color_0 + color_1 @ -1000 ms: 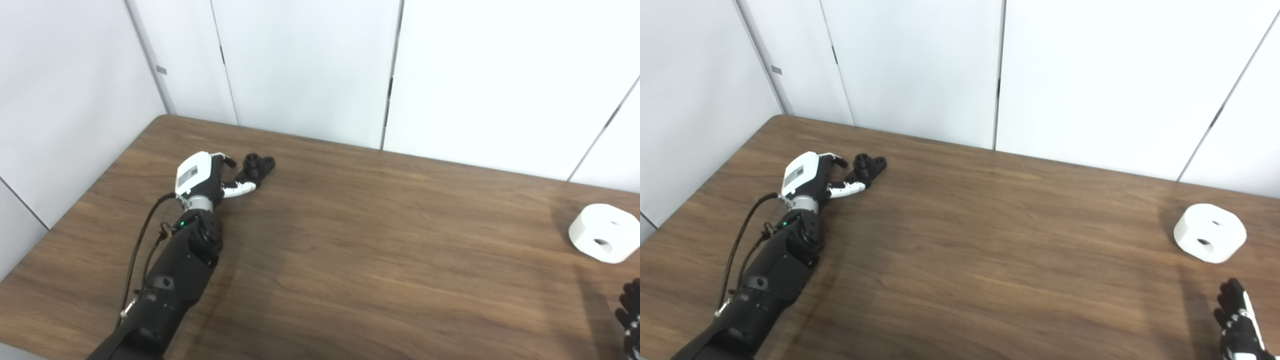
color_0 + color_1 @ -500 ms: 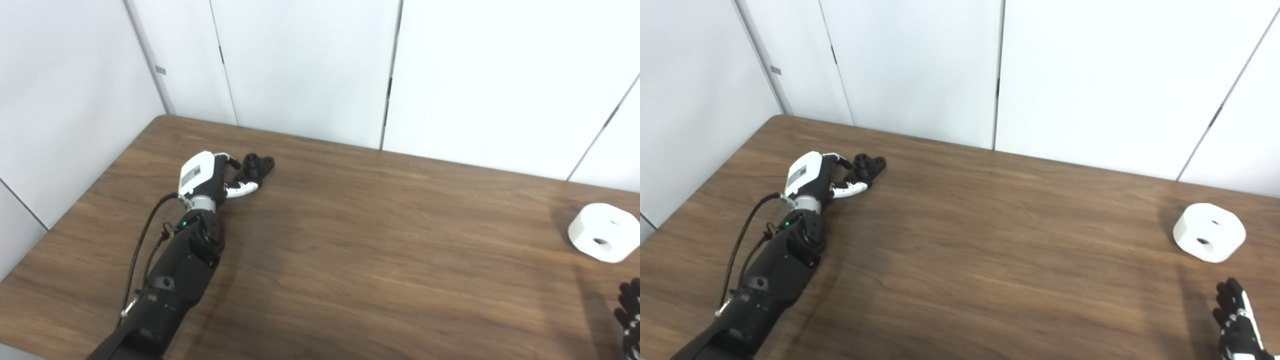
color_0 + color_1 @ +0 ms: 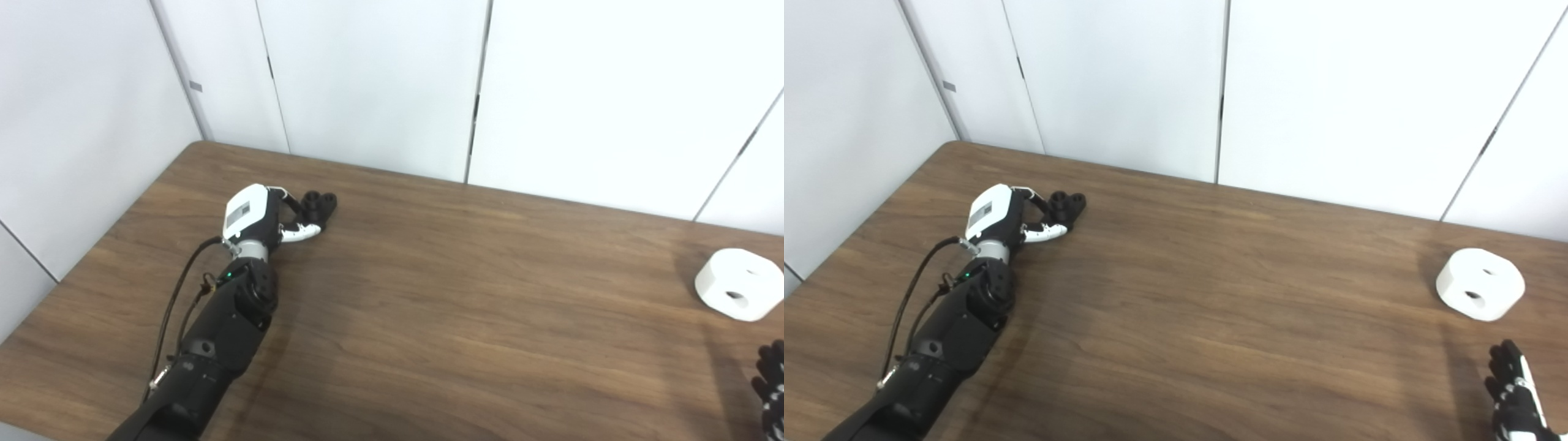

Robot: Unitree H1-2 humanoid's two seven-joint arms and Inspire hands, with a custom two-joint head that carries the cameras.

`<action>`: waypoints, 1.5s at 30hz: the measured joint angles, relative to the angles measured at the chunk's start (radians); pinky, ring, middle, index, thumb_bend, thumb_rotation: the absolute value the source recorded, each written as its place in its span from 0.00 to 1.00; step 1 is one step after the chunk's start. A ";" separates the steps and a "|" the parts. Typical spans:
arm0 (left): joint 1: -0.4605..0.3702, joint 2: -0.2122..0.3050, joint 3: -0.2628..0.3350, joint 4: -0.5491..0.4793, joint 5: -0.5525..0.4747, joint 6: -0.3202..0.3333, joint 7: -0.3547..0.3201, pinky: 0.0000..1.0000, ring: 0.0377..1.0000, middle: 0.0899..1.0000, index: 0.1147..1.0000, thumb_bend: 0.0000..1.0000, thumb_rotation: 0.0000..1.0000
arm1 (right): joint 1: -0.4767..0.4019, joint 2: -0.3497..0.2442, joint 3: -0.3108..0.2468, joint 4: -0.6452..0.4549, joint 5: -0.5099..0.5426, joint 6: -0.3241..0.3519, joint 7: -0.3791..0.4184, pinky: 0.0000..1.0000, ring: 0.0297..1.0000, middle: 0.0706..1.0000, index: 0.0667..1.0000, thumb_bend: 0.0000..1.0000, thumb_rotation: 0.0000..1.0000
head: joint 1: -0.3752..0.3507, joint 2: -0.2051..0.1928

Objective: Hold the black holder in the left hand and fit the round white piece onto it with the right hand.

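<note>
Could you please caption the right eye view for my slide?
Left hand reaches the black holder; round white piece waits far right.

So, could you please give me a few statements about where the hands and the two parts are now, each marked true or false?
1. The left hand is at the black holder on the table. True.
2. The round white piece is already fitted onto the holder. False: it lies alone on the table's right side, far from the holder.
3. The right hand holds the white piece. False: it is nearer than the piece, apart from it, holding nothing.
4. The white piece shows holes in its top and its side. True.
</note>
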 measured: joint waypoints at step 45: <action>0.384 -0.092 -0.176 -0.624 -0.084 -0.142 -0.308 0.84 0.92 0.84 0.42 0.51 0.05 | 0.017 0.037 0.038 -0.047 -0.072 0.040 -0.015 1.00 1.00 0.99 1.00 0.51 1.00 | -0.155 0.083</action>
